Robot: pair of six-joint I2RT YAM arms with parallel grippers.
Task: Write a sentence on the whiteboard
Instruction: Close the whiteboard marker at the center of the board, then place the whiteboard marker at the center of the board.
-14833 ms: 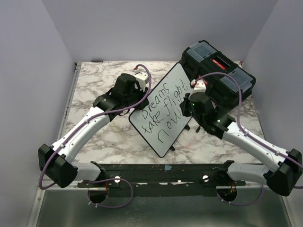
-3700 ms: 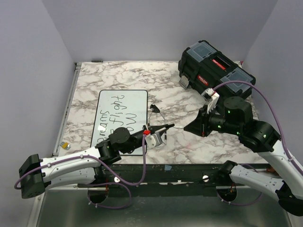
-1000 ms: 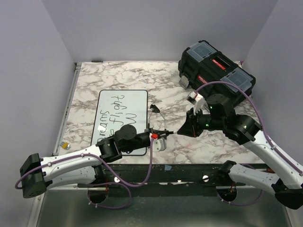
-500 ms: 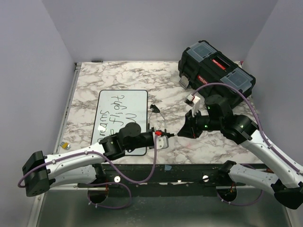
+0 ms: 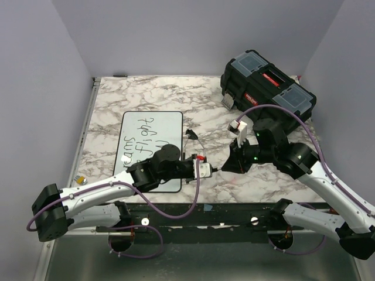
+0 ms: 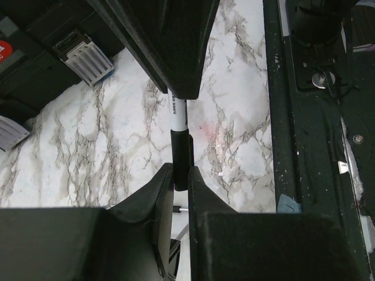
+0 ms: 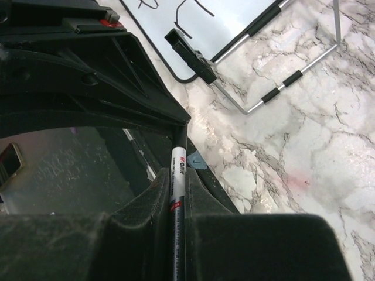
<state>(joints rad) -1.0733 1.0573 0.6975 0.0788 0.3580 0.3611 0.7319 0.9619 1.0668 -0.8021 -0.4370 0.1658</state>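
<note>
The whiteboard [image 5: 170, 120] lies flat at the table's left. Its black handwritten sentence [image 5: 145, 133] is partly hidden by my left arm. My right gripper [image 5: 227, 166] is shut on a white marker [image 7: 177, 170] and holds it above the table's front middle; its jaws [image 7: 177, 178] clamp the barrel. My left gripper [image 5: 214, 170] meets it end to end. In the left wrist view its jaws [image 6: 180, 171] are shut on the marker's black cap [image 6: 181, 149], with the white barrel [image 6: 177, 111] running up into the right gripper.
A black toolbox [image 5: 266, 85] stands at the back right. The whiteboard's wire stand [image 5: 196, 143] lies beside the board's right edge, also in the right wrist view [image 7: 293, 76]. A small yellow object [image 5: 82, 181] lies at the table's left front edge.
My left gripper has moved right over the last second and is still shut on the marker's cap end. The right gripper has held the marker nearly still.
</note>
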